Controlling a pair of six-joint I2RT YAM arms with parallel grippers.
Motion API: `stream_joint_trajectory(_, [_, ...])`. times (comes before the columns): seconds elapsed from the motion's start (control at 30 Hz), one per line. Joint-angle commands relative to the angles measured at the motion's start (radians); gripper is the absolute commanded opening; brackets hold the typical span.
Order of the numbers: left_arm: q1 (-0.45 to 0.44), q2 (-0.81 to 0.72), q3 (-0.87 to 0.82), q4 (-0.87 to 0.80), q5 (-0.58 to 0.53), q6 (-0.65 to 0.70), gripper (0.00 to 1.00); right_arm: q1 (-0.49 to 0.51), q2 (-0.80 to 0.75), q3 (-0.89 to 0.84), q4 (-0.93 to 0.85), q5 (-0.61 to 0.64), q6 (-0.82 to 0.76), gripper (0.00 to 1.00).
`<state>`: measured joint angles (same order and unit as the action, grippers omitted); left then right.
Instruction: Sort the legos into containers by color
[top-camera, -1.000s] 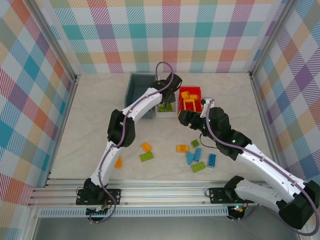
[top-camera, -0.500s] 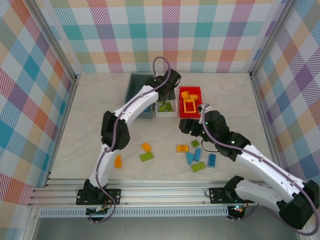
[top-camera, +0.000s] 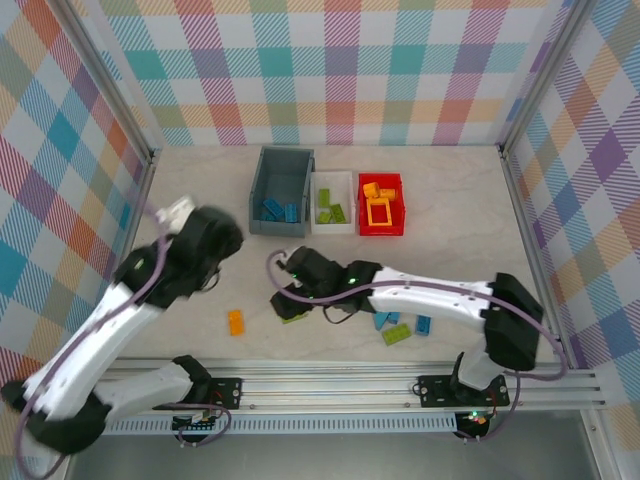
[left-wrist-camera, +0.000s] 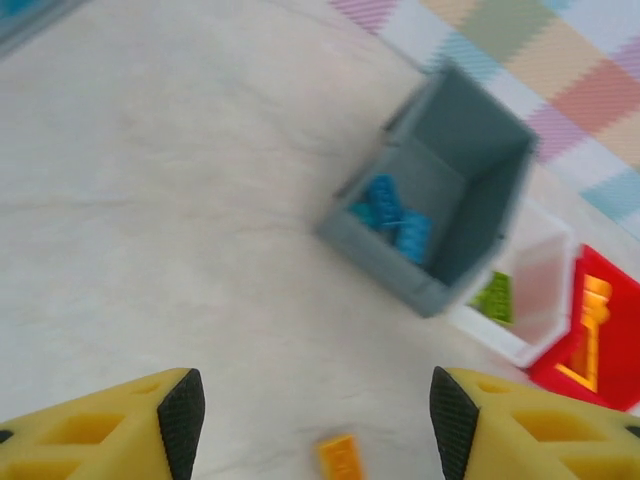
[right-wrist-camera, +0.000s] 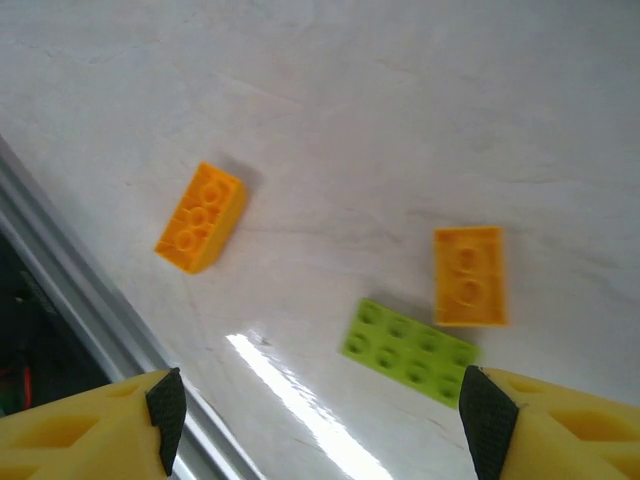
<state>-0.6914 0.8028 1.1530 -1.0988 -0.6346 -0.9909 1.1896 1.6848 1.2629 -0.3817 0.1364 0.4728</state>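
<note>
Blue bricks (top-camera: 275, 210) lie in the grey-blue bin (top-camera: 258, 190), lime green bricks (top-camera: 330, 211) in the white bin (top-camera: 333, 184), and orange bricks (top-camera: 373, 189) with the open orange frame (top-camera: 371, 213) in the red bin (top-camera: 381, 231). The three bins stand side by side at the back of the table (top-camera: 200, 190). Loose pieces are scattered across the near half. My right wrist camera looks down on a loose orange brick (right-wrist-camera: 200, 217) near the aluminium rail (right-wrist-camera: 90, 300), a second orange brick (right-wrist-camera: 469, 275) and a lime green plate (right-wrist-camera: 410, 350) just beside it. Loose blue bricks (top-camera: 383, 319) and a loose green brick (top-camera: 396, 334) lie further right. My right gripper (right-wrist-camera: 325, 425) hovers above the orange and green pieces, jaws apart and holding nothing. My left gripper (left-wrist-camera: 315, 425) hangs over bare table on the left, jaws spread and empty, its camera facing the bins.
</note>
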Motion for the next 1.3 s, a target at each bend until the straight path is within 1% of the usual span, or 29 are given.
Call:
stream_joint_trajectory(0.0, [0.001, -0.230, -0.134, -0.177, -0.081, -0.122, 0.63, 0.037, 0.120, 0.093, -0.018, -0.003, 0.153, 0.76])
stream_joint_trajectory(0.07, [0.002, -0.383, -0.181, -0.232, -0.068, -0.143, 0.63, 0.068, 0.208, 0.193, -0.060, 0.022, 0.202, 0.78])
stream_joint_trajectory(0.13, [0.002, -0.504, -0.203, -0.269, -0.067, -0.160, 0.63, 0.083, 0.285, 0.284, -0.119, 0.031, 0.253, 0.79])
stream_joint_trajectory(0.23, [0.003, -0.606, -0.195, -0.312, -0.072, -0.165, 0.63, 0.090, 0.402, 0.425, -0.218, 0.029, 0.324, 0.81])
stream_joint_trajectory(0.37, [0.002, -0.604, -0.160, -0.357, -0.068, -0.157, 0.64, 0.091, 0.511, 0.547, -0.264, -0.001, 0.341, 0.82])
stream_joint_trajectory(0.5, [0.003, -0.594, -0.151, -0.356, -0.061, -0.149, 0.64, 0.096, 0.606, 0.669, -0.321, -0.014, 0.337, 0.81])
stream_joint_trajectory(0.7, [0.002, -0.598, -0.162, -0.332, -0.047, -0.141, 0.65, 0.100, 0.717, 0.799, -0.372, -0.030, 0.334, 0.76])
stream_joint_trajectory(0.83, [0.001, -0.609, -0.175, -0.331, -0.040, -0.146, 0.65, 0.102, 0.763, 0.850, -0.394, -0.034, 0.329, 0.68])
stream_joint_trajectory(1.03, [0.002, -0.620, -0.195, -0.307, -0.027, -0.152, 0.65, 0.101, 0.774, 0.859, -0.418, -0.008, 0.331, 0.49])
stream_joint_trajectory(1.27, [0.003, -0.609, -0.208, -0.257, -0.003, -0.138, 0.65, 0.102, 0.740, 0.837, -0.424, 0.027, 0.323, 0.41])
